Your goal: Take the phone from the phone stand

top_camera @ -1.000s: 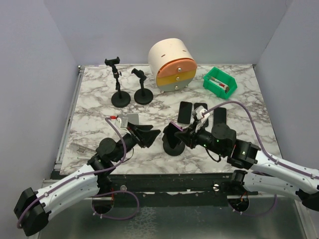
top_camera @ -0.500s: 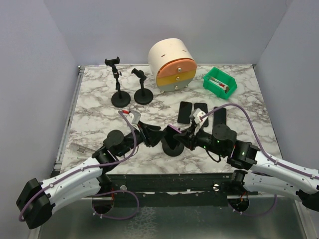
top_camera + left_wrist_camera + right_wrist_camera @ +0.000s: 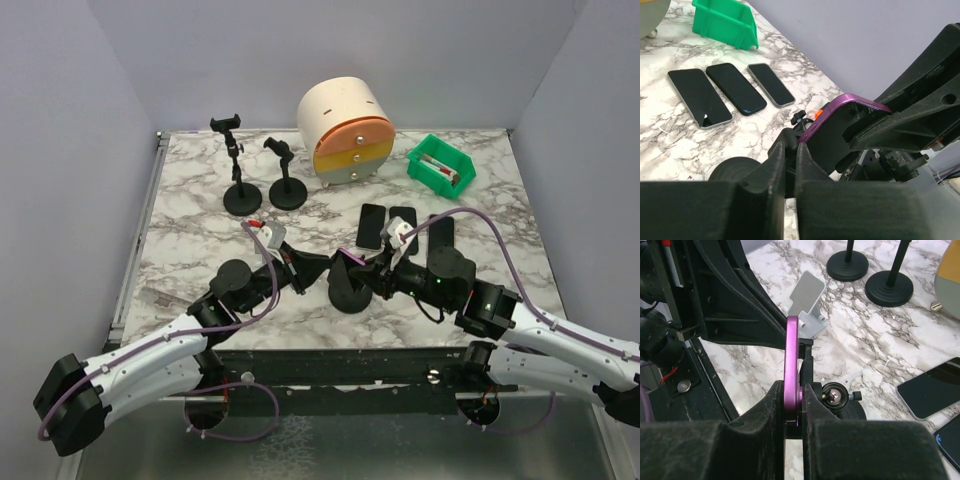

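A purple phone (image 3: 792, 352) stands on edge in the clamp of the black phone stand (image 3: 349, 294) near the table's front middle. My right gripper (image 3: 793, 390) is shut on the phone's lower edge, next to the stand's ball joint (image 3: 836, 397). From the left, my left gripper (image 3: 790, 146) reaches the stand's clamp, and its jaws are pinched on a black part of it just below the phone (image 3: 842, 107). In the top view the two grippers meet over the stand's round base, left gripper (image 3: 320, 268) facing right gripper (image 3: 354, 270).
Three dark phones (image 3: 403, 226) lie flat just behind the stand. A green bin (image 3: 441, 165) sits at the back right, beside a round drawer unit (image 3: 346, 130). Two other black stands (image 3: 262, 195) are at the back left. A small silver stand (image 3: 808, 297) sits behind my left gripper.
My left gripper has moved right up to the stand and closed from wide open onto its clamp. The right gripper has kept its hold on the phone.
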